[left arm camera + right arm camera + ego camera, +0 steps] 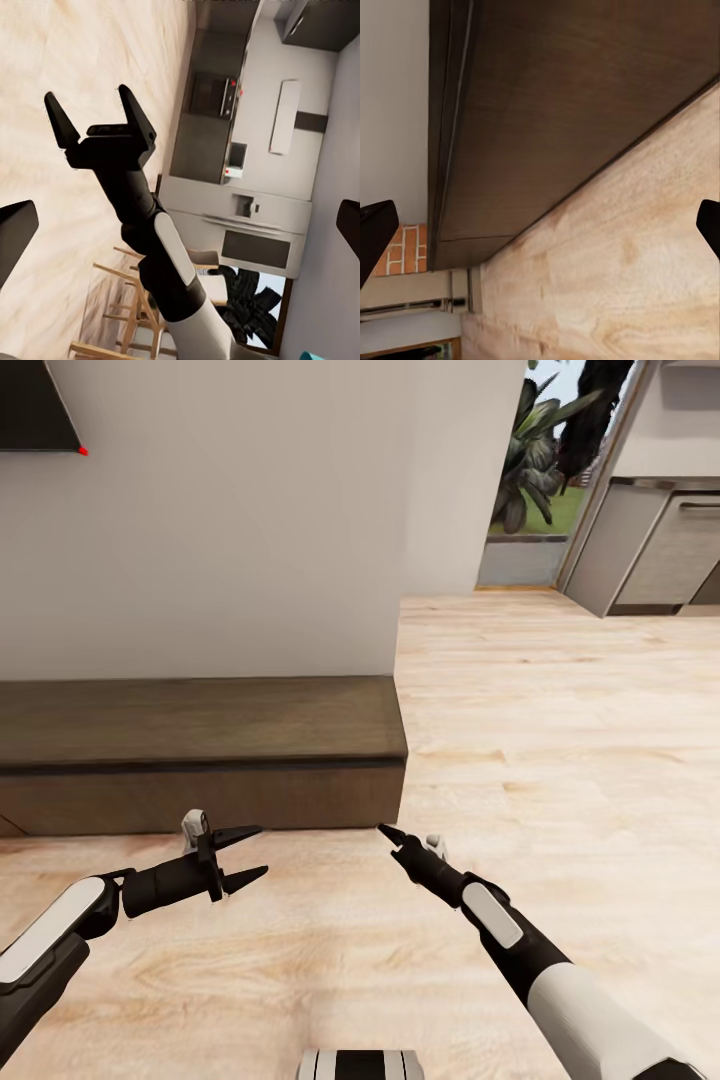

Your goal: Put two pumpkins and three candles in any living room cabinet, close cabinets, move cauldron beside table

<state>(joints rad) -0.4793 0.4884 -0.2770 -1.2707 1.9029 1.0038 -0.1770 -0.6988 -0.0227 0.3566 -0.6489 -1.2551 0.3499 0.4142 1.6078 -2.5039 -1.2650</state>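
Where the white wall (200,510) meets the wood floor (560,740), one cabinet (200,755) is seen, long, low and dark brown, with its front shut flush. Two hands are held low over the floor in front of it, well apart from each other. The left hand (245,855) is spread wide and nothing is held. The right hand (385,830) is pointed at the cabinet's right corner; in the left wrist view (94,112) its fingers are parted and empty.

Black arms with white shell panels; each hand (243,855) black, two tapered, seemingly pointed fingers.
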